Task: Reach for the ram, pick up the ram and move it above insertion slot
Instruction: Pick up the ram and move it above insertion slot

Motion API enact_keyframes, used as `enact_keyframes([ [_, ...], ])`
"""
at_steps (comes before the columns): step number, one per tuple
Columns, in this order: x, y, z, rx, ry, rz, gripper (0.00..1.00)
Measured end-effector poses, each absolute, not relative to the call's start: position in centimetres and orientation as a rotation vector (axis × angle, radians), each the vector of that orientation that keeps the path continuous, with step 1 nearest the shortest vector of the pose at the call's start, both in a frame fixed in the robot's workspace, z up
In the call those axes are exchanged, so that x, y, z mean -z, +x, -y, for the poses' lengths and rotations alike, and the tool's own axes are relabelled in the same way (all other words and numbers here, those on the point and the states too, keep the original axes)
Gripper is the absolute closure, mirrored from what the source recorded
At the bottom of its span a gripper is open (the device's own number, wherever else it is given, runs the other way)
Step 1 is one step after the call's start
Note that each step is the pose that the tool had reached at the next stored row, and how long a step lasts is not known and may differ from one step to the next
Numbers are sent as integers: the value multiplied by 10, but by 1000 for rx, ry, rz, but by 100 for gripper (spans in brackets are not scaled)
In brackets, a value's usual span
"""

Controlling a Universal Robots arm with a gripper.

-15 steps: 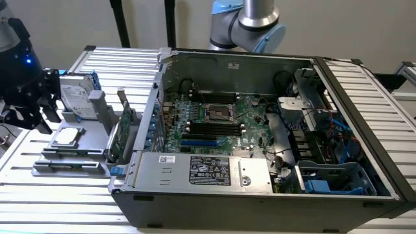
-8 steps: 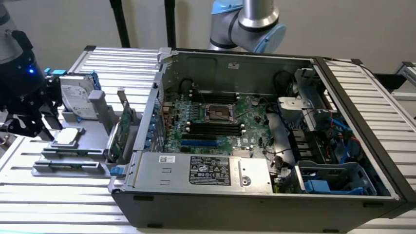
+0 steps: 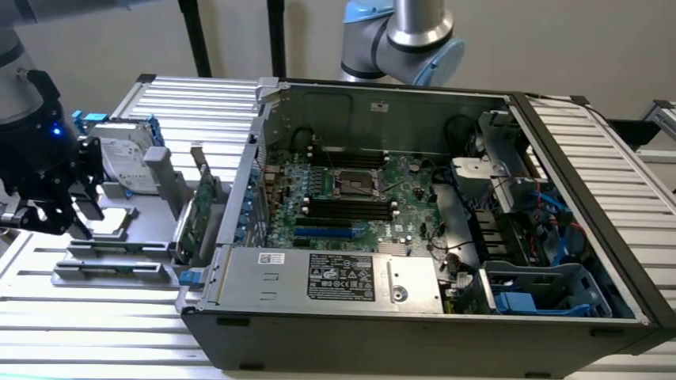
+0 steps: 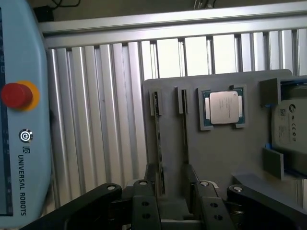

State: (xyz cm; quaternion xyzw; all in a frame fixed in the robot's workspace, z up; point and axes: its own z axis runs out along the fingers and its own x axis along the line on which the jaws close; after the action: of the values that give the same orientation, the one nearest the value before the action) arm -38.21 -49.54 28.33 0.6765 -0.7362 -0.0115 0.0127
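The ram (image 4: 157,143) stands on edge in a groove of a grey parts tray (image 4: 230,158), with a second stick (image 4: 184,129) just beside it and a processor (image 4: 223,108) beyond. The gripper (image 4: 173,211) hovers over the sticks' near ends, fingers parted, holding nothing. This looks like the reaching step. In the exterior view the tray sits at nine o'clock, and the insertion slot (image 3: 349,207) lies well apart near the picture's middle, inside the computer case (image 3: 423,99). A grasp calls for straddling one thin edge only.

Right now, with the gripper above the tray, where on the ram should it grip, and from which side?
Pinch the ram across its two flat faces, mid-length, coming straight down from above. It stands on edge in the gray tray, leaving its top edge free; a second stick runs parallel close beside.
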Motion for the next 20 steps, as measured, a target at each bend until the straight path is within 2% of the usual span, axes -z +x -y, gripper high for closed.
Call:
enact_keyframes([
  [20, -247, -382, 501, 35, 2175, 2230, 64],
])
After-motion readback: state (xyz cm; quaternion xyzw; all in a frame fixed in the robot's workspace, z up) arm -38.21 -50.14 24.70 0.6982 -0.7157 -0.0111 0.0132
